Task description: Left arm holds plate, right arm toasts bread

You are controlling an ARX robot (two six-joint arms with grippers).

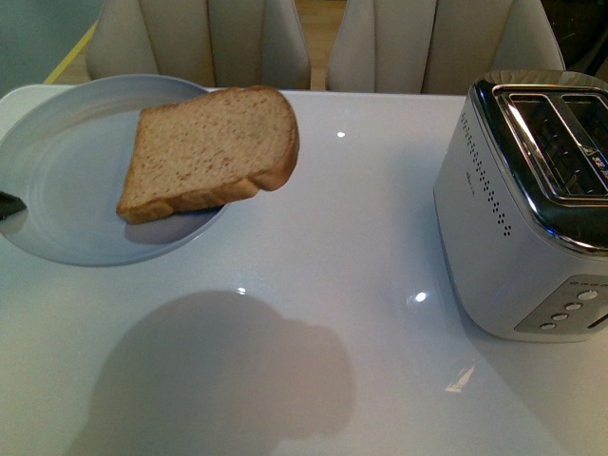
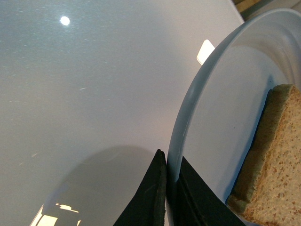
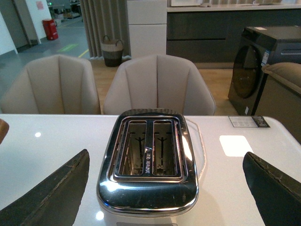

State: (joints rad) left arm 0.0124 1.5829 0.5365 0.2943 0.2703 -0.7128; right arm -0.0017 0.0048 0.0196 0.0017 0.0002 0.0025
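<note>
The pale blue-grey plate [image 1: 66, 180] is held above the white table at the far left, tilted. A slice of brown bread [image 1: 211, 150] lies on it and overhangs its right rim. My left gripper [image 2: 168, 188] is shut on the plate's rim [image 2: 188, 108], with the bread [image 2: 275, 165] close beside its jaws; only a dark tip of it [image 1: 9, 204] shows in the front view. My right gripper [image 3: 167, 188] is open and empty, above and just in front of the silver toaster [image 3: 148, 160], whose two slots are empty. The toaster [image 1: 527, 204] stands at the right.
Two beige chairs [image 1: 313, 38] stand behind the table's far edge. The plate and bread cast a large shadow [image 1: 228, 375] on the table in the front middle. A card [image 3: 248, 121] lies on the table's far right corner.
</note>
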